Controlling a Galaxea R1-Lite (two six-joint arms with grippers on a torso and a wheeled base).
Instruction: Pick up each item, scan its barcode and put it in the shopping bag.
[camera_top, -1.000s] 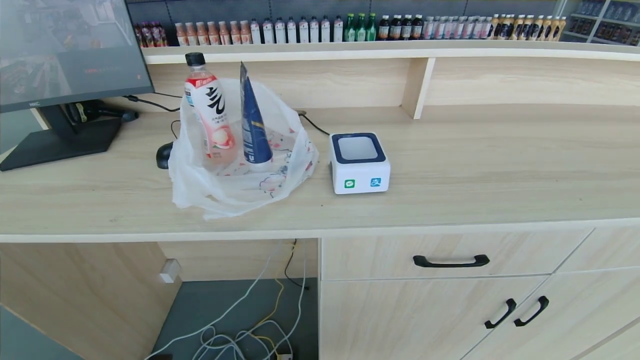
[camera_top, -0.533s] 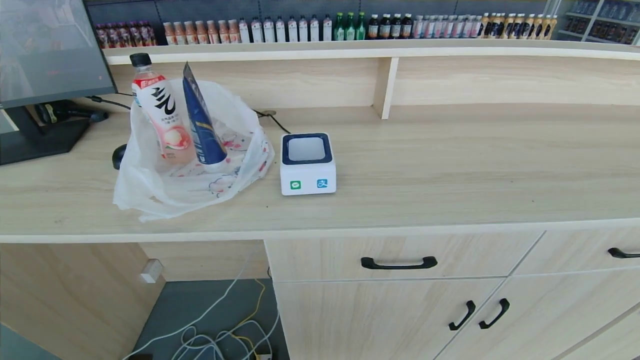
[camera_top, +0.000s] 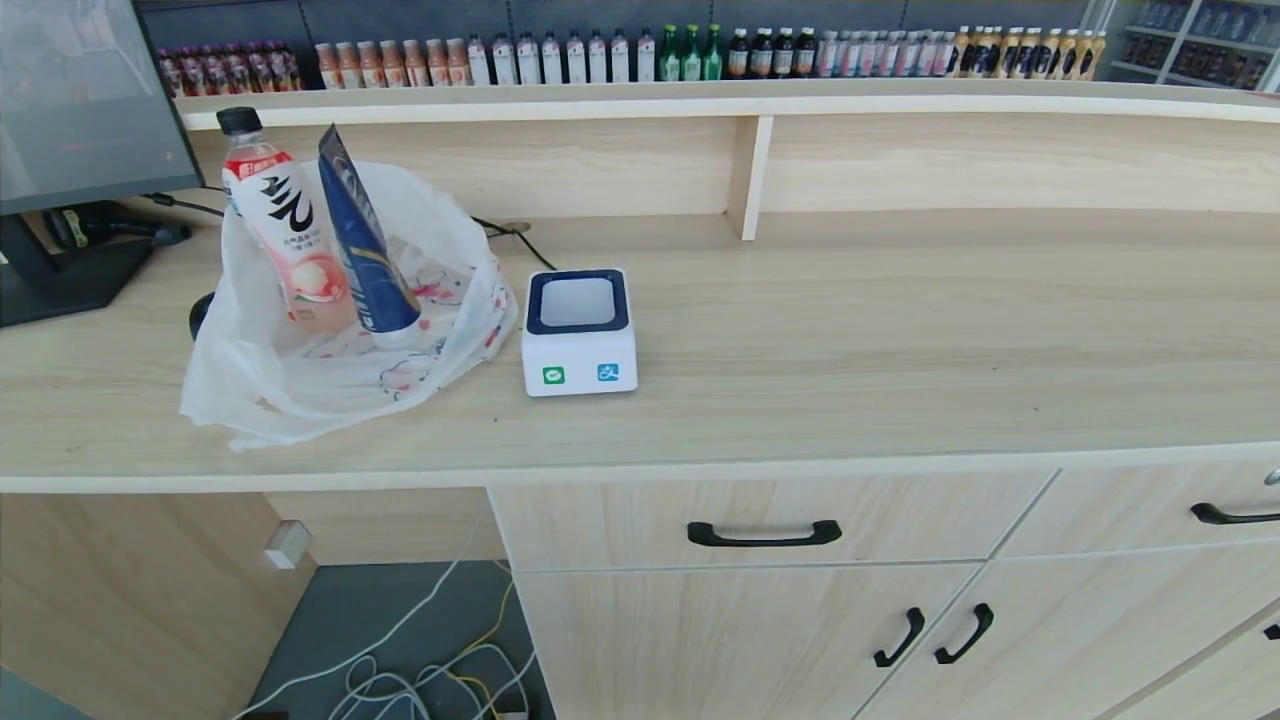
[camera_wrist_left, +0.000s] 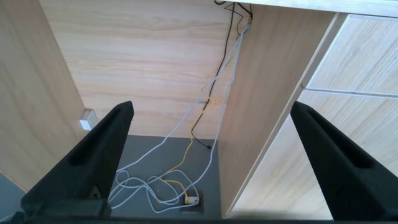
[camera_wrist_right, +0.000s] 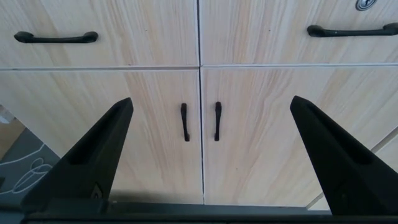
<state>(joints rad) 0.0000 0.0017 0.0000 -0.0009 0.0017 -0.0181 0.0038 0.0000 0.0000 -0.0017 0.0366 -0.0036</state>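
Monitor (camera_top: 70, 100) at the far left of the surface (camera_top: 900, 330), dark mouse (camera_top: 200, 315) just past it. Next along, shopping bag (camera_top: 330, 375): thin white plastic with a faint printed pattern, slumped open, mouth up. Holds two items side by side, both standing on end with tops leaning slightly left: bottle (camera_top: 285, 240) with black cap, white-and-red label and pinkish drink, then dark blue tube (camera_top: 365, 250), flat crimped end uppermost, cap down. Long axes near vertical, so probably best taken from the side or from above. Just beside the bag on its right, touching or nearly so, white scanner (camera_top: 580, 335), dark-framed window facing up. Left tool (camera_wrist_left: 211, 107) spread wide, pinching nothing, low before the open recess with loose cables (camera_wrist_left: 217, 84). Right tool (camera_wrist_right: 211, 102) likewise spread and empty, low before cupboard doors (camera_wrist_right: 261, 143). Puts bag and both items above either tool and off to the left, nearer the left arm by judgement. Looks close to finished, with both seen items bagged.
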